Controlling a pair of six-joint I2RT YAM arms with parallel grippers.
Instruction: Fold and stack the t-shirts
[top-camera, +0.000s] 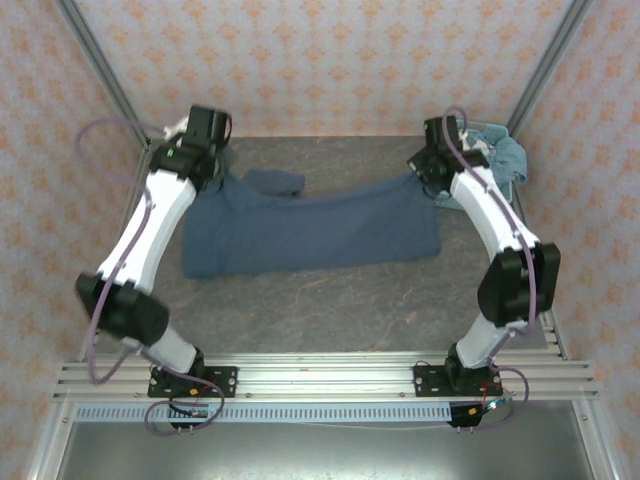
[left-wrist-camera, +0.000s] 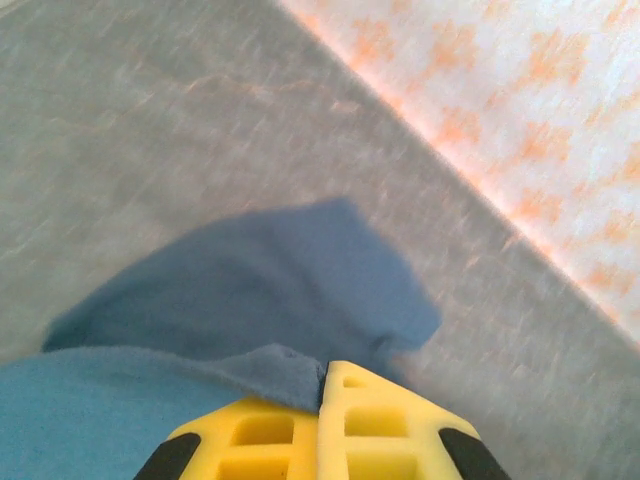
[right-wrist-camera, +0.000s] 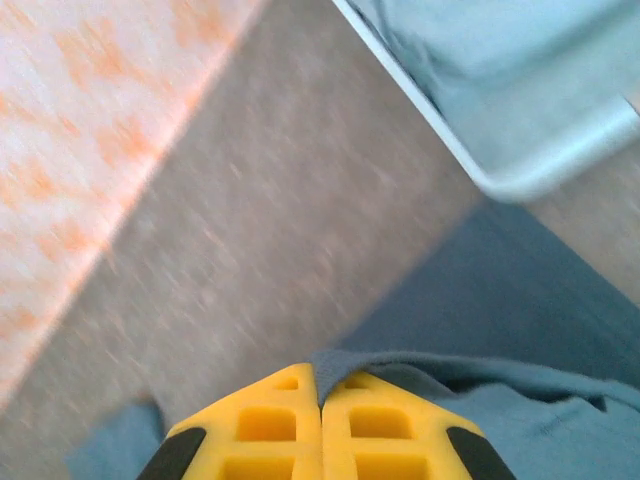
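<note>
Grey table (top-camera: 330, 300); basket (right-wrist-camera: 530, 178) sits just beside dark t-shirt (top-camera: 310, 235).

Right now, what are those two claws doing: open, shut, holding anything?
Left gripper: shut, pinching one edge of the dark blue t-shirt.
Right gripper: shut, pinching the same t-shirt's opposite edge.

That dark t-shirt (top-camera: 310, 235) is soft matt cloth, fuzzy at the edge, the table (top-camera: 330, 300) a dull marbled grey, the basket (right-wrist-camera: 520, 180) smooth pale plastic, the near rails (top-camera: 320, 375) ribbed bare metal.
</note>
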